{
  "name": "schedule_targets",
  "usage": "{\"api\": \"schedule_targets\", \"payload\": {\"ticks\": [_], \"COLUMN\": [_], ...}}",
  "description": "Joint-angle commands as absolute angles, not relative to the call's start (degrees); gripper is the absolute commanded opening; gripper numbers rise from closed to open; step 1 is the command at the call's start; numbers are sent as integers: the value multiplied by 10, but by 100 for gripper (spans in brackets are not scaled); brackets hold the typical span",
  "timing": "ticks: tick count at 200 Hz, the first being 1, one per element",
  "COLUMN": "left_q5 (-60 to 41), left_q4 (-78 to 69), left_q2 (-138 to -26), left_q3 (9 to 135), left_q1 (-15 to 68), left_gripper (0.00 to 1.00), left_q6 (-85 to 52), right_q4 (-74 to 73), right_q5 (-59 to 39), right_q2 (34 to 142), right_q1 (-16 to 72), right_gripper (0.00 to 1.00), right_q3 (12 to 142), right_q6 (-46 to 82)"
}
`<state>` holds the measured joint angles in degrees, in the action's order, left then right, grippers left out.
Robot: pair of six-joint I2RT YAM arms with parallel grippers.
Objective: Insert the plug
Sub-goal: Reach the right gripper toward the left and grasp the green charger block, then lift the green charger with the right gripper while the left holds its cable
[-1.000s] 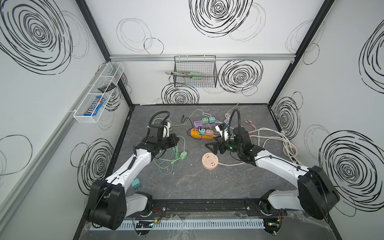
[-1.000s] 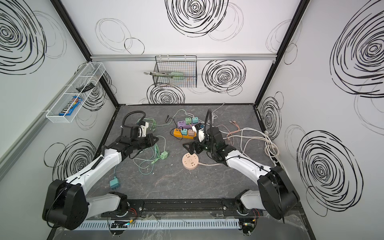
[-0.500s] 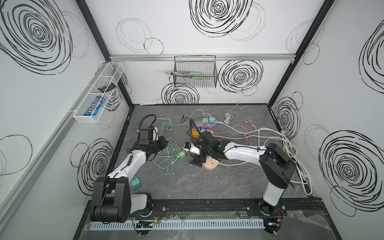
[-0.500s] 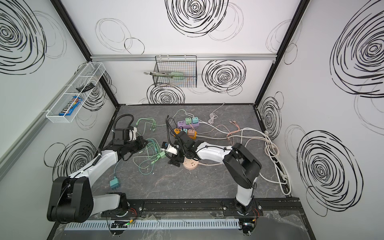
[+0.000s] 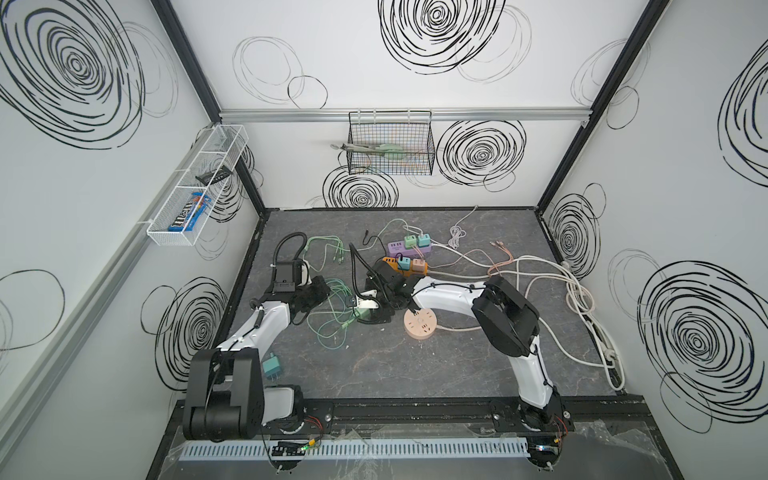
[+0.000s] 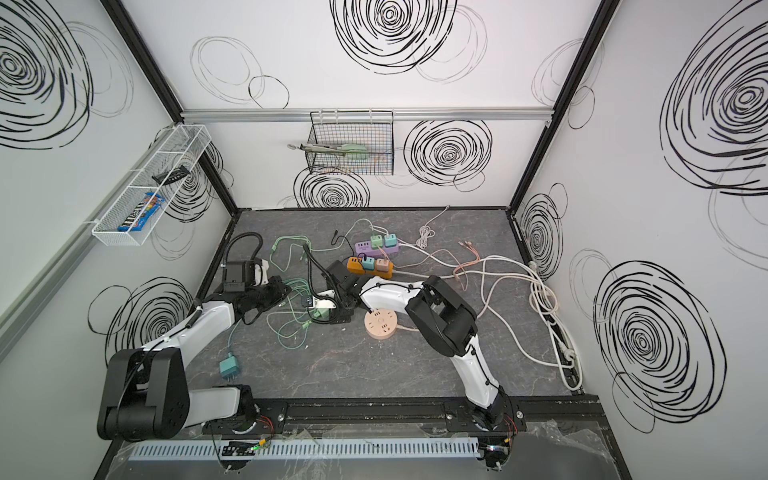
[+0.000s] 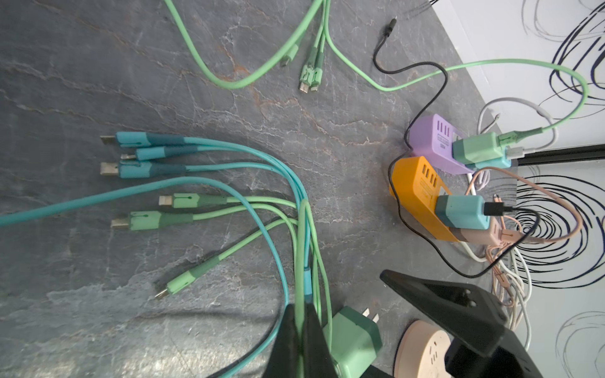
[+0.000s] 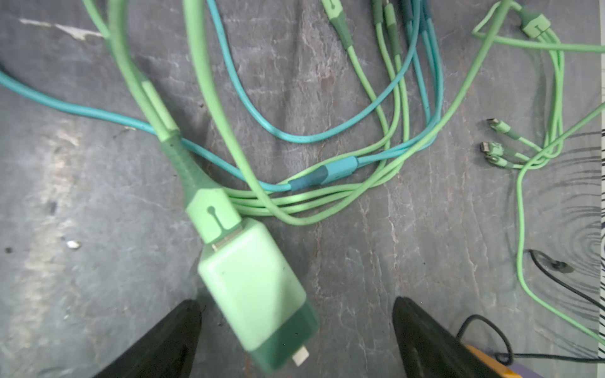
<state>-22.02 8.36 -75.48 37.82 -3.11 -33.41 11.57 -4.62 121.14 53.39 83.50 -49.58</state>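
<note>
The right wrist view shows the green plug (image 8: 255, 294) lying on the worktop (image 8: 65, 163) between the released jaws of the right gripper (image 8: 294, 330). Neither jaw touches it. A green cable (image 8: 178, 160) is pushed into its back, and only one prong tip shows at the frame edge. The left wrist view gives both prongs bare and the round socket (image 7: 422, 350) just beside the plug, not touching it. That view alone shows the left gripper (image 7: 300, 315) clenched on the cable bundle (image 7: 302, 255), which in both top views is only a tangle beside the arm. Both top views place the plug at 9 o'clock from the socket, half hidden under the right gripper, with the orange power strip (image 5: 387, 262) at 11 o'clock. Only they show a teal plug (image 5: 272, 368) lying alone near the worktop's edge at 8 o'clock, beside the left arm
</note>
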Motion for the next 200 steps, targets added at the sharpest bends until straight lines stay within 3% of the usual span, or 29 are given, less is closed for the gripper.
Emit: {"api": "schedule_targets", "payload": {"ticks": [1, 27, 69, 116, 144, 185, 200], "left_q5": [-228, -225, -210, -216, -225, -176, -138], "left_q4": [60, 59, 67, 69, 77, 130, 147], "left_q2": [-761, -758, -748, -741, -729, -688, -672], "left_q3": [382, 380, 380, 381, 386, 419, 436], "left_q1": [-37, -37, -37, -37, -36, -16, 4], "left_gripper": [0, 0, 2, 2, 16, 65, 76], "left_q6": [-325, -326, -323, -320, -311, -275, -263], "right_q4": [161, 189, 214, 228, 230, 195, 181], "right_q5": [-44, -74, -103, -119, -146, -165, -179], "right_q2": [1234, 1237, 1241, 1240, 1229, 1133, 1081], "right_q1": [533, 533, 533, 529, 522, 480, 463], "right_gripper": [93, 86, 62, 45, 26, 16, 14], "right_q3": [853, 860, 863, 872, 881, 821, 782], "right_q6": [-546, -559, -556, -542, -508, -452, -442]}}
